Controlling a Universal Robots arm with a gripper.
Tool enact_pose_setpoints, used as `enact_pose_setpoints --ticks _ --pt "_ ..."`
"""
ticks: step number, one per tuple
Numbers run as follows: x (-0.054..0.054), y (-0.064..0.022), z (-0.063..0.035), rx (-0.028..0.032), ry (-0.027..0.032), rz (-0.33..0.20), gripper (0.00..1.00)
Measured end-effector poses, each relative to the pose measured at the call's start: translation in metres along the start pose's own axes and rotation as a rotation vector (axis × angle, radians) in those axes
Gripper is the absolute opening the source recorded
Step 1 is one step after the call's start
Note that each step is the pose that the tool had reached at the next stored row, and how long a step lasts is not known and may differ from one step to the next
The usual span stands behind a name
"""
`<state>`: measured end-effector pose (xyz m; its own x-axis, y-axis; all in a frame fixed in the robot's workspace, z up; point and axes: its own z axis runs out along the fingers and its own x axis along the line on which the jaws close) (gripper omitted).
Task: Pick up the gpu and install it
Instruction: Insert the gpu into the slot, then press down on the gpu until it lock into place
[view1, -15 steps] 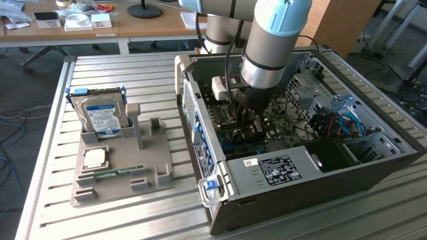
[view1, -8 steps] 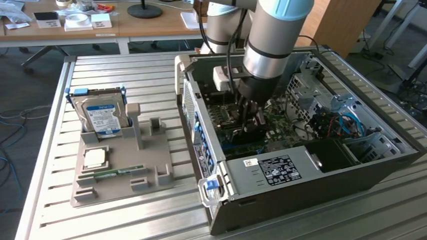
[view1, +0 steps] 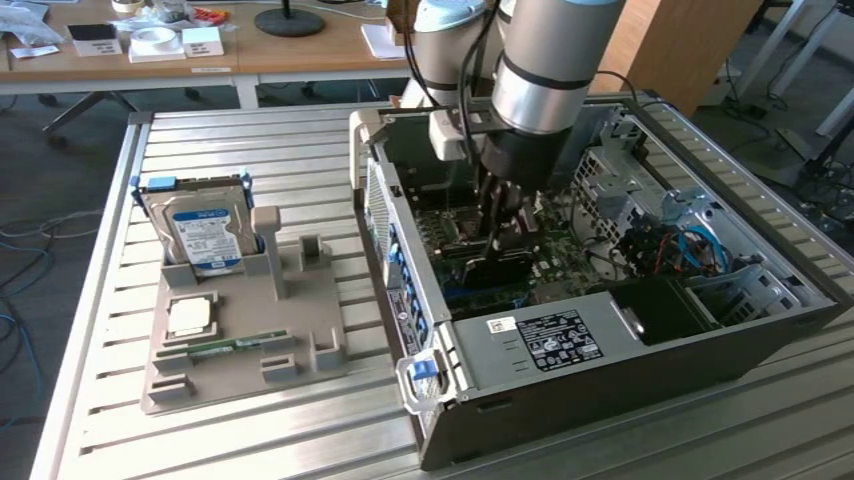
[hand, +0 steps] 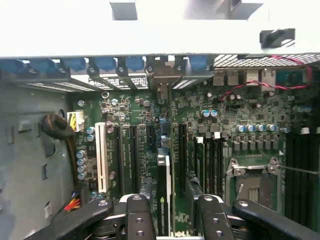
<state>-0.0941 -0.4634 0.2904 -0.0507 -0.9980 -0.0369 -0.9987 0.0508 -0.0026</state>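
Note:
The gpu stands on edge on the green motherboard inside the open computer case, seen as a thin dark card running toward the case's rear slot brackets. My gripper is down inside the case straddling the card, jaws open, with a gap between each finger and the card. In the exterior view the gripper hangs low over the board's middle, and the gpu shows as a dark shape just beneath it.
A beige fixture tray on the slatted table holds a silver hard drive, a square chip and a green memory stick. The case's grey power supply, drive cage and cables surround the board.

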Motion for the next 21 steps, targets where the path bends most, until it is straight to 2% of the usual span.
enact_pose_setpoints --ticks 9,21 --pt "-0.001 -0.0001 -0.0255 0.0008 0.0003 0.000 0.40" --pt "-0.001 -0.0001 -0.0259 0.0009 0.0002 0.000 0.40"
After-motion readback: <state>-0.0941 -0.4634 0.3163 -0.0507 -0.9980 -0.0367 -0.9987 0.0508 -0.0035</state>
